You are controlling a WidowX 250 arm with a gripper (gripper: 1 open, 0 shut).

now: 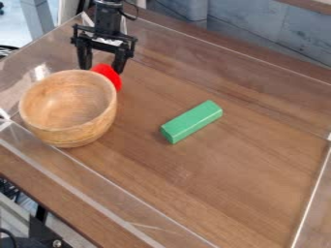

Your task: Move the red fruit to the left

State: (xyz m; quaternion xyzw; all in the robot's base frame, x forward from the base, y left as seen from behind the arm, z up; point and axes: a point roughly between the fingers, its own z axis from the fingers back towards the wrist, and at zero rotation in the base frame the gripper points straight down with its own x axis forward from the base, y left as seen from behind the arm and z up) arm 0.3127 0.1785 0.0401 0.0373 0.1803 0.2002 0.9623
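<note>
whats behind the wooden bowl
Behind the wooden bowl sits the red toy strawberry, with the fingers just above it; the bowl's far rim may hide the strawberry's lowest part.

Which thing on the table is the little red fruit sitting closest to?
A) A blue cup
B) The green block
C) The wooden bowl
C. The red fruit sits right by the rim of the wooden bowl, while the green block lies well off across the table.
</note>
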